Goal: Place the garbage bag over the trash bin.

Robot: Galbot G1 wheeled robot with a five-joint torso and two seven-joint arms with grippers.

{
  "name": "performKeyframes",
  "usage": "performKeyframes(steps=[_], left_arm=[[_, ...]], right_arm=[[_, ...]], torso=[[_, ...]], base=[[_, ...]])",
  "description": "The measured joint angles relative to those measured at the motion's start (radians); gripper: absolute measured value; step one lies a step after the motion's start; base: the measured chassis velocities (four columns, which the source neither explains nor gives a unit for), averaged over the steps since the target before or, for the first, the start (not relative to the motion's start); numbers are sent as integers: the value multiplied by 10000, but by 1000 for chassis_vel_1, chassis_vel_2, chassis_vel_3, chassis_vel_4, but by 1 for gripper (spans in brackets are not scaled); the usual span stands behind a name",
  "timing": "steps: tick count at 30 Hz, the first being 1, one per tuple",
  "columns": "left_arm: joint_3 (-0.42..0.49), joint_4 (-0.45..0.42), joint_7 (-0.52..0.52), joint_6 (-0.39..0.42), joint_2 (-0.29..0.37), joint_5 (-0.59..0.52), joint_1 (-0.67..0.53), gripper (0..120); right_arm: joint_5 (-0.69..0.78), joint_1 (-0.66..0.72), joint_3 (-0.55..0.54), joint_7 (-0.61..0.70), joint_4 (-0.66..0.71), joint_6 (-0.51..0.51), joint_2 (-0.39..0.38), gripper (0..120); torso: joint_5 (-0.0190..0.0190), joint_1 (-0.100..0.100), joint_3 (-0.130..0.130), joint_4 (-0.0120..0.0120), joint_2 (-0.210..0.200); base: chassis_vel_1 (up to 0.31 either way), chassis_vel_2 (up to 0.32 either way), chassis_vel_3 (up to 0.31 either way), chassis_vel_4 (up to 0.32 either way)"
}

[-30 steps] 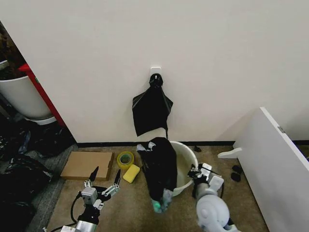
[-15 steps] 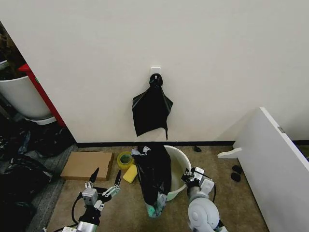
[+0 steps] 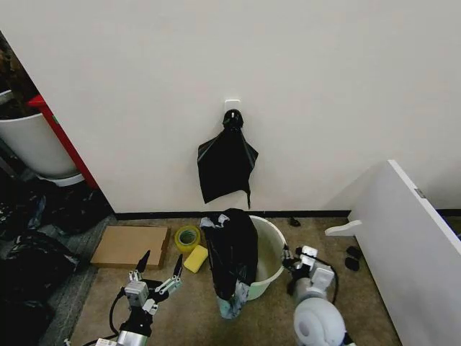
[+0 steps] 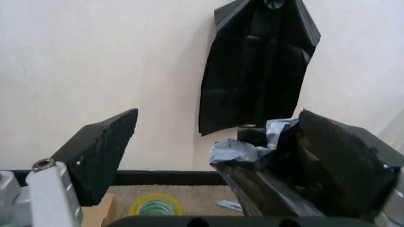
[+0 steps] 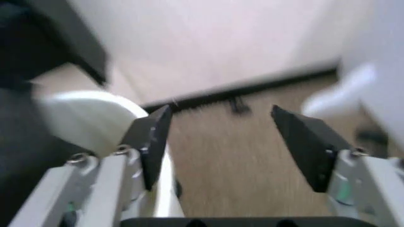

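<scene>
- Garbage bag (image 3: 232, 256): lower centre of the head view, draped over the left side of the trash bin (image 3: 272, 249) and hanging down its outer wall to the floor; the right part of the rim is bare.
- Change: over the last second the bin and bag sit slightly differently in the frame, and the right gripper (image 3: 297, 261) has shifted along the bin's right side. The bag now covers only part of the rim, so the task appears unfinished.
- Bin contents: the visible interior looks empty.
- Right gripper: jaws spread, holding nothing, just beside the bin.
- Left gripper (image 3: 159, 272): lower left, jaws spread and empty, well apart from the bin.
- Surroundings: cardboard sheet (image 3: 130, 246), tape roll (image 3: 188, 236), yellow sponge (image 3: 195, 259).
</scene>
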Motion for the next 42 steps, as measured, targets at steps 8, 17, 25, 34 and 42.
performKeyframes(steps=[8,17,25,34,42], left_arm=[[88,58,-3,30,17,29,-15,100],[211,9,-4,215,-54,109,-65,100],[242,81,-9,227,-96,68,-103,100],[326,158,-16,198,-72,9,-148,100],[354,199,-17,177,-51,-17,-171,100]], right_arm=[[-1330,-356,-580,-2826,1953,-1288,-1032,89],[-2451,2120,-3645,-2119,162,-3035,-198,100],[-4040,2572,-4255,-1307,-1052,-2936,698,94],[-4776,2441,-4417,-1287,-1463,-2745,913,61],[-4929,2465,-4357,-1242,-1584,-2665,921,32]], torso=[[-4,0,-1,0,0],[-3,0,0,4,0],[-4,0,0,1,0],[-3,0,0,1,0],[-2,0,0,1,0]], base=[[0,0,0,0],[0,0,0,0],[0,0,0,0],[0,0,0,0],[0,0,0,0]])
